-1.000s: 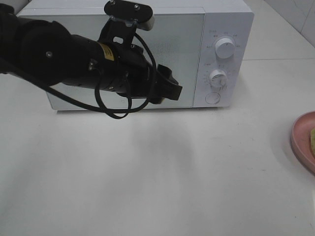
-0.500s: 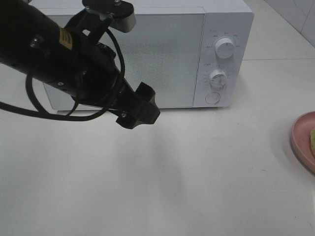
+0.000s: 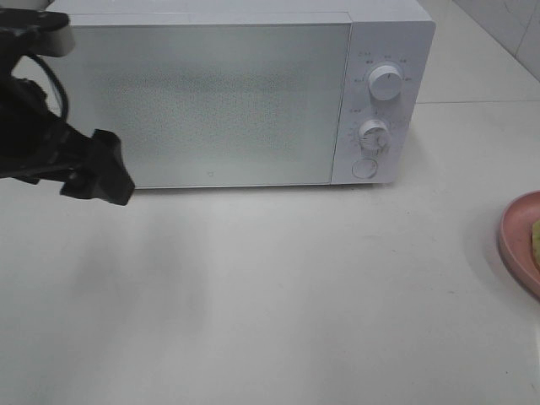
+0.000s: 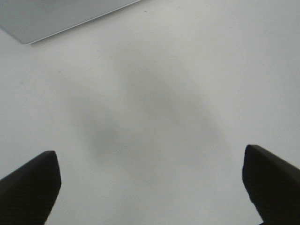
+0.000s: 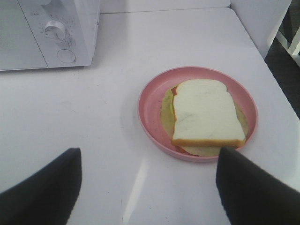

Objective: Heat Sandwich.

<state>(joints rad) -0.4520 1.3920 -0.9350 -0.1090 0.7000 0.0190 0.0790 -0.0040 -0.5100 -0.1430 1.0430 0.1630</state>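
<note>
1. While the white box-shaped microwave oven (image 3: 245,93) is sitting shut at the back of the white table (image 3: 295,287), the black left gripper (image 4: 150,187) is hanging over bare table near its left end, jaws spread wide and holding nothing.
2. The black right gripper (image 5: 147,187) is hanging above the table with its jaws wide apart and empty.
3. The white bread sandwich with tan crust (image 5: 204,117) is lying flat on the round pink plate (image 5: 152,119), off to the right of the oven.
</note>
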